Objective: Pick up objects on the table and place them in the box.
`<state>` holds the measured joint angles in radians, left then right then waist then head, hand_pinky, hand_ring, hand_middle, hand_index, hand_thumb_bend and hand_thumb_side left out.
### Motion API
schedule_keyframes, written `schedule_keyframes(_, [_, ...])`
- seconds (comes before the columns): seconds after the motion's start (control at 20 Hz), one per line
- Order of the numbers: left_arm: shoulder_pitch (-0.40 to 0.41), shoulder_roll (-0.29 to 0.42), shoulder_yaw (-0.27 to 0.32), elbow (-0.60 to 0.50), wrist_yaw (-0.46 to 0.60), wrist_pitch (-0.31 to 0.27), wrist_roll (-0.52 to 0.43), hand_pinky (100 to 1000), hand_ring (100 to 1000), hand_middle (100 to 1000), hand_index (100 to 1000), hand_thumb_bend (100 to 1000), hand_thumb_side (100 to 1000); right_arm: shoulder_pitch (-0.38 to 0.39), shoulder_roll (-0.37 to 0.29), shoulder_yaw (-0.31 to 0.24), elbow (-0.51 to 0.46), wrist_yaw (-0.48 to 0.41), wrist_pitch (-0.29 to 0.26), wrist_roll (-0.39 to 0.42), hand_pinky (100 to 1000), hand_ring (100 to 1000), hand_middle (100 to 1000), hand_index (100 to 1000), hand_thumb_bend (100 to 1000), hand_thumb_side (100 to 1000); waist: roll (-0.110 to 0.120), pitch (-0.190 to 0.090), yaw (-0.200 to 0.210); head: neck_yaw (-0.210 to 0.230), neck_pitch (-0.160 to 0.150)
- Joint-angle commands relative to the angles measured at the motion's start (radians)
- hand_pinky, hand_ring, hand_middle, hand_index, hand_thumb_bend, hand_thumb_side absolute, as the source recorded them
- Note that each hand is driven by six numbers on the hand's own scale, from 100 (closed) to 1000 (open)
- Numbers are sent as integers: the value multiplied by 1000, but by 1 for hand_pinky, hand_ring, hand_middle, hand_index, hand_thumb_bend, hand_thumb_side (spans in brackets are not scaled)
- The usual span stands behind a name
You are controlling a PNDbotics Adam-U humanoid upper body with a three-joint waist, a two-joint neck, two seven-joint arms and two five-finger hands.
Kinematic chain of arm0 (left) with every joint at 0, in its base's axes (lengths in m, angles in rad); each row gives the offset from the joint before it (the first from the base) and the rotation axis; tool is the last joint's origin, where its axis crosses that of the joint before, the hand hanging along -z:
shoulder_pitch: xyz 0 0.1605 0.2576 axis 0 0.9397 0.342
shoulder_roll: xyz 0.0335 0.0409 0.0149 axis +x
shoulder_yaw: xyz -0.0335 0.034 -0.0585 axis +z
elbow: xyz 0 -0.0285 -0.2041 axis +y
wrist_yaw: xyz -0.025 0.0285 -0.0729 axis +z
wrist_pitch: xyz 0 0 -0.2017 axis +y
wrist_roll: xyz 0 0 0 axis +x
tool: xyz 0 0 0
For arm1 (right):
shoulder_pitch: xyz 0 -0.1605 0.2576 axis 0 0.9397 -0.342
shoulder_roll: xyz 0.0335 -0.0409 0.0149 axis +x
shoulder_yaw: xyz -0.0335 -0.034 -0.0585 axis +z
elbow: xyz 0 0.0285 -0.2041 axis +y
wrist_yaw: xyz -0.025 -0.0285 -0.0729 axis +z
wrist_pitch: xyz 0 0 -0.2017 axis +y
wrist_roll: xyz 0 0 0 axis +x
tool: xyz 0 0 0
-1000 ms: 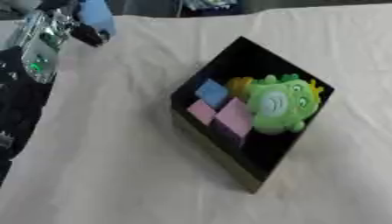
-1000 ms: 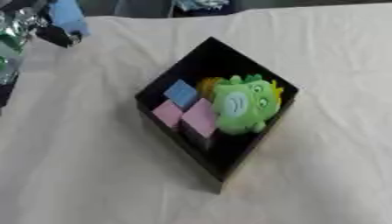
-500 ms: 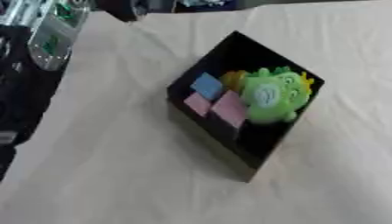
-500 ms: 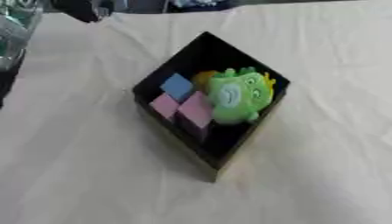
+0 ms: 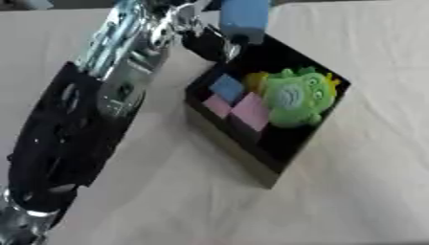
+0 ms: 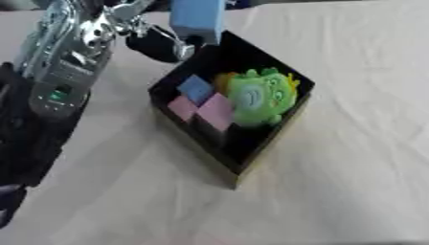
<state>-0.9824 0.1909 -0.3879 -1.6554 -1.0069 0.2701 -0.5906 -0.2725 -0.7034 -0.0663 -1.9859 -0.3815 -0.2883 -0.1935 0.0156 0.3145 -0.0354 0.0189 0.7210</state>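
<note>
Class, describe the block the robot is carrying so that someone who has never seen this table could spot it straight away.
Start at the black box on the cream tablecloth. Above its far corner, the robot's left hand holds a light blue block in the air. Unlike the smaller blue block, the two pink blocks and the green plush toy, it is not yet inside the box.

The black square box [image 5: 276, 153] is pretty crowded already: the green plush toy [image 5: 295, 97] fills its right side, and two pink cubes [image 5: 250, 109] plus a small blue cube [image 5: 226, 87] take the left. The only open floor left is the dark strip at the near corner. Over the far corner, the robot's left hand [image 6: 163, 40] and the light blue foam block [image 6: 197, 16] block the way in. The cream tablecloth [image 6: 352, 143] right of the box is wide open.
</note>
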Motion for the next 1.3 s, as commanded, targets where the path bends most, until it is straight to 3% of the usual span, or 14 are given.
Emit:
schedule_keyframes(0.05, [-5, -19, -32, 14, -31, -21, -15, 803, 725, 634, 732, 100, 100, -8, -38, -6, -14, -9, 2, 4, 872, 802, 555, 761, 100, 552, -7, -36, 0, -3, 4])
schedule_keyframes(0.45, [24, -54, -60, 100, -70, -30, 12, 795, 719, 638, 738, 100, 100, -7, -36, -5, -14, -5, 4, 6, 872, 802, 554, 761, 100, 552, -3, -33, -4, -2, 2])
schedule_keyframes(0.55, [28, -60, -62, 122, -77, -28, 24, 798, 727, 658, 759, 133, 100, -6, -35, -3, -14, -3, 6, 7, 872, 802, 553, 761, 100, 552, -3, -32, -4, -2, 1])
schedule_keyframes(0.6, [30, -62, -65, 130, -75, -31, 23, 811, 759, 713, 823, 185, 135, -6, -34, -3, -14, -2, 7, 7, 872, 801, 553, 761, 100, 553, -2, -31, -3, -2, 1])
schedule_keyframes(0.7, [30, -64, -67, 137, -72, -38, 17, 811, 759, 713, 823, 185, 135, -6, -33, -2, -14, -1, 8, 7, 872, 801, 553, 761, 100, 553, -2, -31, -3, -2, 1])
schedule_keyframes(0.75, [28, -61, -72, 137, -79, -48, 7, 933, 901, 856, 944, 504, 402, -6, -33, -2, -14, -1, 8, 7, 872, 801, 553, 761, 100, 553, -1, -31, -3, -2, 1])
schedule_keyframes(0.8, [27, -59, -74, 134, -92, -60, -5, 957, 923, 870, 957, 589, 507, -5, -33, -2, -14, 0, 9, 7, 872, 801, 552, 760, 100, 553, -1, -31, -2, -2, 0])
schedule_keyframes(0.9, [24, -55, -73, 121, -126, -80, -29, 970, 943, 881, 968, 626, 595, -4, -33, -2, -14, 0, 10, 6, 872, 800, 552, 760, 100, 561, 0, -32, -1, -2, -2])
schedule_keyframes(1.3, [19, -34, -58, 41, -192, -110, -71, 971, 973, 893, 979, 681, 641, 2, -36, -4, -14, -1, 12, 2, 872, 800, 552, 760, 100, 555, 4, -41, 3, -4, 6])
